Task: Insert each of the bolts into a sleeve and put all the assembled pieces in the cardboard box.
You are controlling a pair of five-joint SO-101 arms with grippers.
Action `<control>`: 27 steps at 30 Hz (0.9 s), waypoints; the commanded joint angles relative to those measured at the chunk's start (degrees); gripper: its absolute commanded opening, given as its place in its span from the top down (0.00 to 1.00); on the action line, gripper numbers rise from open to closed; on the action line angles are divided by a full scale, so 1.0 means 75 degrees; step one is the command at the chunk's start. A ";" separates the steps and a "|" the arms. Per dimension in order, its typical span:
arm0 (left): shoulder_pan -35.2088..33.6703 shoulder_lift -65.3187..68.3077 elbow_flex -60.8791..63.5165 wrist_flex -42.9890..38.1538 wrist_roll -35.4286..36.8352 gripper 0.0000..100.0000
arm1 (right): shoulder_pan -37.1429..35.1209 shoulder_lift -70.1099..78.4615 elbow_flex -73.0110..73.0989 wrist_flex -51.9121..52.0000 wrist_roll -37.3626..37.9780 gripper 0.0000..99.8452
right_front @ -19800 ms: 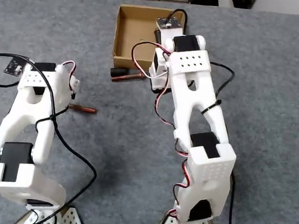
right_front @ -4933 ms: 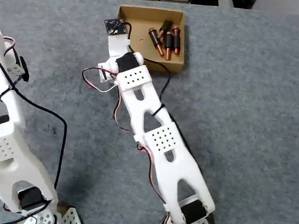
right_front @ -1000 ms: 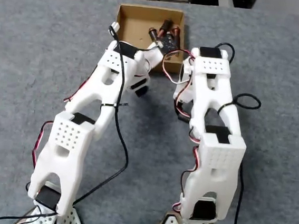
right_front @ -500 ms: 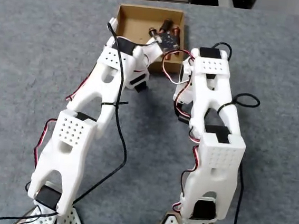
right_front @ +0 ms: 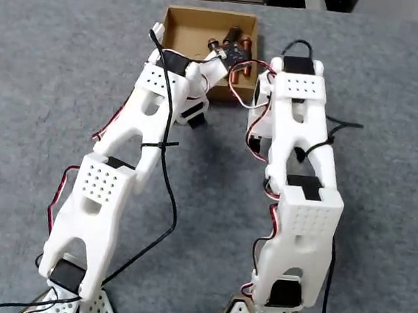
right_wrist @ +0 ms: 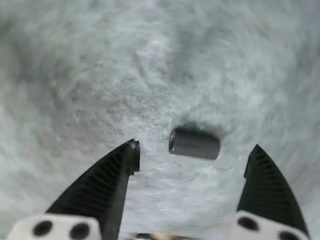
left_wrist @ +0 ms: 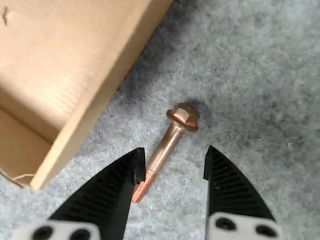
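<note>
While the left tool [left_wrist: 174, 154] hangs with jaws apart over the grey felt bench [left_wrist: 260, 75], one copper hex-head bolt [left_wrist: 172, 135] lies between them, just beside the brown cardboard box [left_wrist: 80, 95], with its threaded tip toward the tool and its head away. The right tool [right_wrist: 194, 148], likewise spread, straddles one dark cylindrical sleeve [right_wrist: 195, 143] whose long axis runs from jaw to jaw.
</note>
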 commanded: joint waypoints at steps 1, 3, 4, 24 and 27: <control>-0.0141 -0.0041 -0.0422 0.0164 -0.0023 0.80 | -0.0041 -0.0334 -0.0240 0.0152 0.2497 0.69; -0.0164 -0.0041 -0.0422 0.0164 -0.0023 0.80 | 0.0147 -0.0627 -0.0158 0.0164 0.3294 0.69; -0.0176 -0.0041 -0.0445 0.0164 -0.0023 0.80 | 0.0252 -0.0803 -0.0170 0.0164 0.3575 0.69; -0.0117 -0.0053 -0.0422 0.0164 -0.0023 0.80 | 0.1858 -0.3335 0.3007 -0.0527 1.1112 0.69; -0.0105 -0.0053 -0.0469 0.0164 -0.0023 0.80 | 0.1788 -0.4331 0.4730 -0.1618 1.1147 0.69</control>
